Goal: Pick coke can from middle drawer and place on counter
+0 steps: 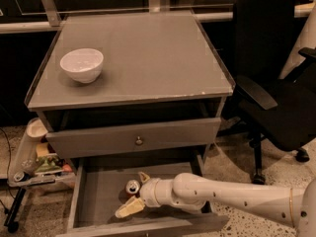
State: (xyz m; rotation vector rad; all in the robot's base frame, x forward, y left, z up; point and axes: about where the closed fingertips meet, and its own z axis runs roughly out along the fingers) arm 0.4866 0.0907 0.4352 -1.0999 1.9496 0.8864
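The coke can (pixel 132 186), red with a silver top, stands in the open middle drawer (pixel 98 191), the lowest pulled-out tray, near its centre. My gripper (pixel 131 193) reaches into the drawer from the right on a white arm. Its fingers are spread: one cream finger (pixel 129 209) lies in front of the can and the other (pixel 143 176) sits behind it, so the can is between them. I cannot tell whether they touch it. The counter (pixel 148 58) is the grey cabinet top above.
A white bowl (pixel 82 64) sits on the counter's left side. The upper drawer front with a round knob (pixel 138 141) is closed above the open tray. A black office chair (pixel 276 83) stands to the right. A cluttered cart (pixel 34 162) stands to the left.
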